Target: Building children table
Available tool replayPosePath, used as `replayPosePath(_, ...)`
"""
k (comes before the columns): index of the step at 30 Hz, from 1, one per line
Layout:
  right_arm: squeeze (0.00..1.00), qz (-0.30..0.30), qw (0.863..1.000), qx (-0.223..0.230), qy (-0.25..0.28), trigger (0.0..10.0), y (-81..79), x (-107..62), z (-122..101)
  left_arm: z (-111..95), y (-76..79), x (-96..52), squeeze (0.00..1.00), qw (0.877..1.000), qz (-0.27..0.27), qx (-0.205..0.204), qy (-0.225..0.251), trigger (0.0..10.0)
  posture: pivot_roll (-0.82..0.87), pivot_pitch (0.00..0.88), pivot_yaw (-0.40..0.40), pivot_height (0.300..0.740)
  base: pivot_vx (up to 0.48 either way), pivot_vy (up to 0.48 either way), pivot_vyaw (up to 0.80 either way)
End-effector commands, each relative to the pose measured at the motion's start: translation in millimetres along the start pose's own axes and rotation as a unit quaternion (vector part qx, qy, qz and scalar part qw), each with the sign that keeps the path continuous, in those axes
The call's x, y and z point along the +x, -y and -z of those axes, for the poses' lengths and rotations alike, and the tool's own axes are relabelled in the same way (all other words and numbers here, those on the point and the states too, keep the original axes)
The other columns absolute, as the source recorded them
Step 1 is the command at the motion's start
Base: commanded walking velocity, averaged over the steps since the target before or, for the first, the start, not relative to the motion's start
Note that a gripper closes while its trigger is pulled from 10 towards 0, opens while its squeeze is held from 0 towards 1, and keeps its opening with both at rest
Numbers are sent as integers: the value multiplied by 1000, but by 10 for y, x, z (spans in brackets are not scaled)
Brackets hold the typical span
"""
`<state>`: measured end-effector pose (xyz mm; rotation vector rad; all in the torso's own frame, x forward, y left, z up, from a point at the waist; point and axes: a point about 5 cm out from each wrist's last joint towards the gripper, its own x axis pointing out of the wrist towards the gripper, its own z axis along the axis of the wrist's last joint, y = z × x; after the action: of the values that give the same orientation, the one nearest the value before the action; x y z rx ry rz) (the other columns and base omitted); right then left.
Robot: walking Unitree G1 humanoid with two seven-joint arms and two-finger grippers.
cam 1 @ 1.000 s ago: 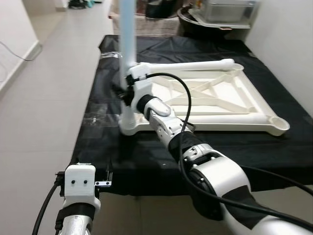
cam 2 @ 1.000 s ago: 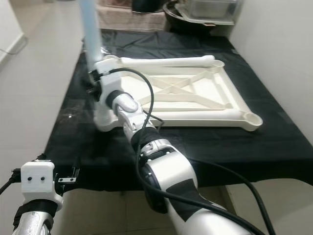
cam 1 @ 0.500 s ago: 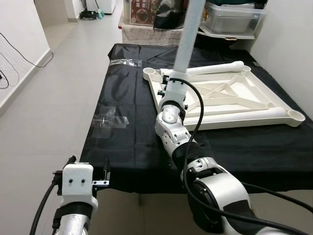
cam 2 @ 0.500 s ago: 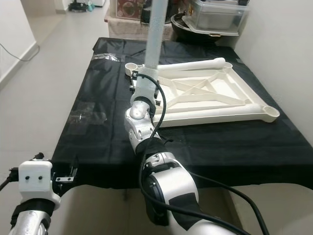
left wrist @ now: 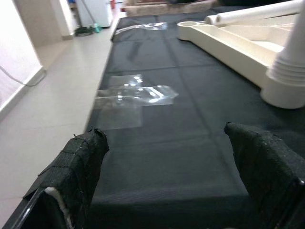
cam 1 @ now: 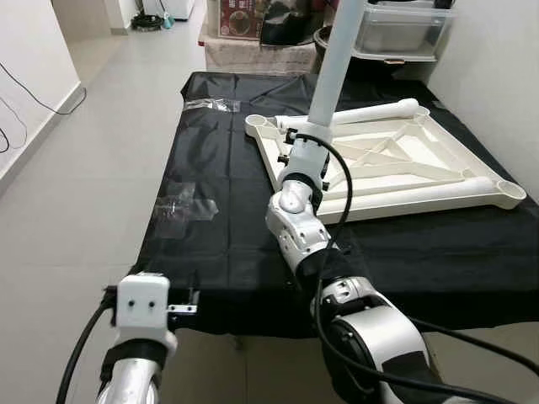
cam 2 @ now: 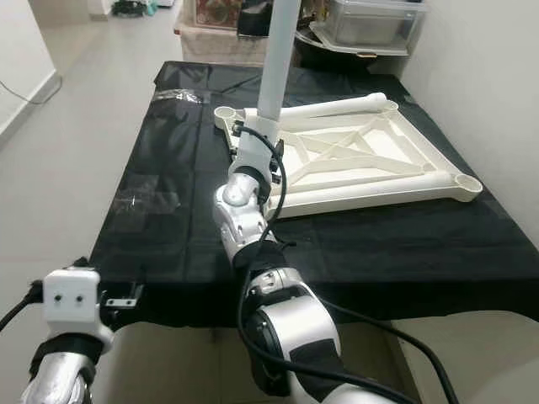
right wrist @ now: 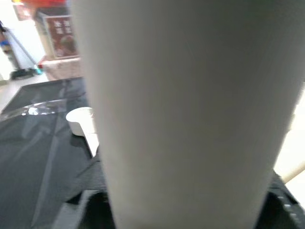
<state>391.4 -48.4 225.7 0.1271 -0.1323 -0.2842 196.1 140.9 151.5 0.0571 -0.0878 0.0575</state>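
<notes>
The right pincer [cam 1: 307,139] pinches the white round plastic leg [cam 1: 335,63] upright at the near-left corner of the upturned cream plastic tabletop [cam 1: 396,164] on the black-covered surface [cam 1: 219,210], probably to seat it. The left pincer [left wrist: 174,174] waits spread at the near edge.

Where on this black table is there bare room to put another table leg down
The widest free patch of the black cloth lies left of the upturned white tabletop, apart from the clear tape. A narrower strip runs along the near edge below the frame. It is crowded at the frame's near corner, where the right gripper holds the upright leg.
</notes>
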Motion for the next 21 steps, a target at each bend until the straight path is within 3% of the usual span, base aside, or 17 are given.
replayPosePath(1, 1000, -5, 1000, 3, -8, 10000, 21, -17, 58, 56, 13, -12, 0, 1000, 7, -4, -13, 10000, 65, 59, -44, 740, 0, 0, 0)
replayPosePath(2, 1000, -9, 1000, -12, -2, 10000, 73, 15, 57, 59, 14, -7, 0, 1000, 8, -4, -13, 10000, 64, 55, -43, 740, 0, 0, 0)
replayPosePath(3, 396, -17, 1000, -24, 1, 10000, 110, 41, 58, 64, 11, 2, 0, 1000, 8, -4, -13, 10000, 61, 50, -39, 740, 0, 0, 0)
replayPosePath(4, 0, -21, 999, -31, 4, 10000, 153, 66, 56, 66, 6, 12, 0, 1000, 9, -1, -12, 10000, 58, 48, -36, 740, 0, 0, 0)
replayPosePath(9, 0, -61, 998, -23, 20, 10000, 229, 115, 40, 72, 3, 35, 0, 1000, 10, -3, -11, 10000, 55, 40, -31, 740, 0, 0, 0)
replayPosePath(11, 0, -144, 990, 4, 12, 10000, 201, 135, 59, 68, 32, 57, 0, 1000, 25, -10, -9, 10000, 50, 32, -27, 740, 0, 0, 0)
replayPosePath(14, 0, -177, 984, 19, 9, 10000, 183, 135, 65, 67, 47, 64, 0, 999, 33, -13, -9, 10000, 50, 32, -27, 740, 0, 0, 0)
replayPosePath(16, 0, -260, 965, 37, 17, 10000, 172, 139, 38, 27, 181, 32, 0, 996, 90, -18, 2, 10000, 52, 21, -27, 740, 0, 0, 0)
replayPosePath(17, 0, -260, 965, 37, 17, 10000, 172, 139, 38, 27, 181, 32, 0, 996, 90, -18, 2, 10000, 52, 21, -27, 740, 0, 0, 0)
replayPosePath(21, 0, -389, 920, 49, -12, 10000, 184, 173, 43, -161, 416, -41, 0, 985, 168, -7, 43, 10000, 62, 8, -37, 740, 0, 0, 0)
